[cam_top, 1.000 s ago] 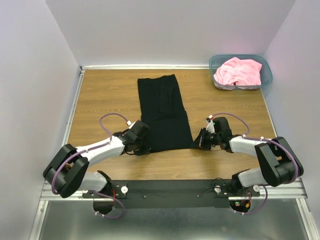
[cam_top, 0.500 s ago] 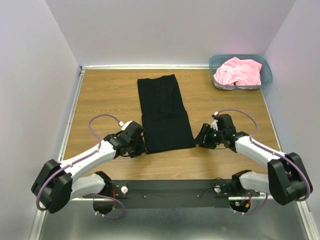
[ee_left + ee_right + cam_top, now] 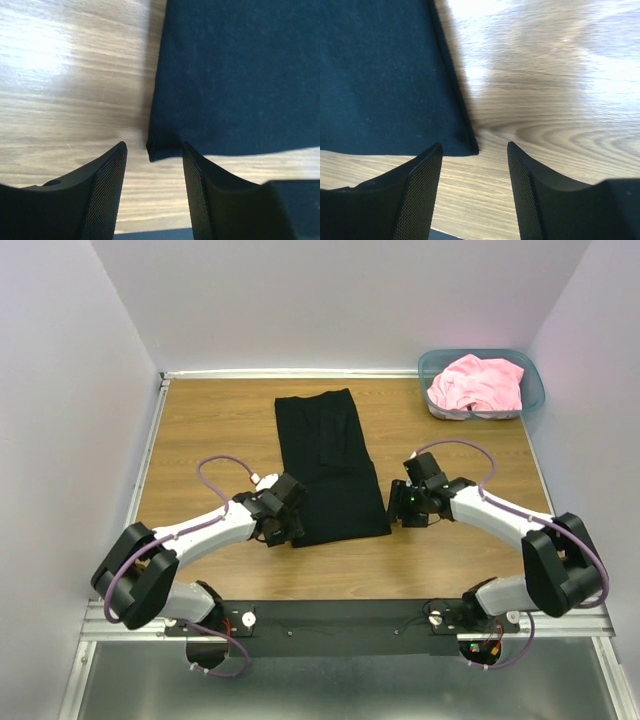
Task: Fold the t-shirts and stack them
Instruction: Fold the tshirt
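Your left fingers (image 3: 107, 195) stand apart around the black t-shirt's (image 3: 325, 455) near left corner. Your right fingers (image 3: 420, 195), also apart, frame its right corner.

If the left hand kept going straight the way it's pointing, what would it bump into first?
Most likely the near corner of the folded black cloth t-shirt, right ahead of the open left hand; depth is unclear.

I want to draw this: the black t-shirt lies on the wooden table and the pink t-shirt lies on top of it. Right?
No. The top external view shows the pink t-shirt in the teal bin; the black t-shirt does lie on the wooden table.
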`<state>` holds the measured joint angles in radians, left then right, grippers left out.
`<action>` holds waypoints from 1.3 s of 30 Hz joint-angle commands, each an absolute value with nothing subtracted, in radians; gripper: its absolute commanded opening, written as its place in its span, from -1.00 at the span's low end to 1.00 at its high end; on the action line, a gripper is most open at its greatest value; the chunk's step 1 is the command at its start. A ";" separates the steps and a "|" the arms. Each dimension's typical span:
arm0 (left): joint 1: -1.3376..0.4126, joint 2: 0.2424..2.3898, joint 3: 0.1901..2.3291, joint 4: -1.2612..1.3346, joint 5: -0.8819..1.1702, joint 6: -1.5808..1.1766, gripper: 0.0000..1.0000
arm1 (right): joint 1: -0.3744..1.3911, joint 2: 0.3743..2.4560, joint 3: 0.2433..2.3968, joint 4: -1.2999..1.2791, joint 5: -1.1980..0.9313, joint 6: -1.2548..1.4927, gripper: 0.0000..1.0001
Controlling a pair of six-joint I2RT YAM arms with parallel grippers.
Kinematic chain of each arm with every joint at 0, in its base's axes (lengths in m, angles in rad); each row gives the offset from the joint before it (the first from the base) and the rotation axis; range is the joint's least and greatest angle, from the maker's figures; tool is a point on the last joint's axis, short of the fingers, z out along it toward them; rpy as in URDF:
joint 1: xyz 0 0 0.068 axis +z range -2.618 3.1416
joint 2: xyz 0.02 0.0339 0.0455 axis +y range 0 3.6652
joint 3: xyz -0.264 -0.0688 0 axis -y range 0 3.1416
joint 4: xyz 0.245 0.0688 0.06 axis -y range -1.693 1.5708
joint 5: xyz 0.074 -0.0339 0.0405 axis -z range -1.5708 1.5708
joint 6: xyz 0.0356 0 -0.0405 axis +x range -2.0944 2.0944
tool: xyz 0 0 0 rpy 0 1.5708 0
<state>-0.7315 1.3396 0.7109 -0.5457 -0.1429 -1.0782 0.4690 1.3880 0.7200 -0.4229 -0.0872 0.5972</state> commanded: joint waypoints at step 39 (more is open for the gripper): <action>-0.782 1.442 0.764 -0.568 -0.219 -1.075 0.12 | 0.712 1.729 0.798 -0.607 0.173 0.604 -0.99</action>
<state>-0.7692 1.4216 0.7486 -0.5491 -0.1864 -1.0664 0.7013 1.6226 0.8822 -0.5064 0.1337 0.6186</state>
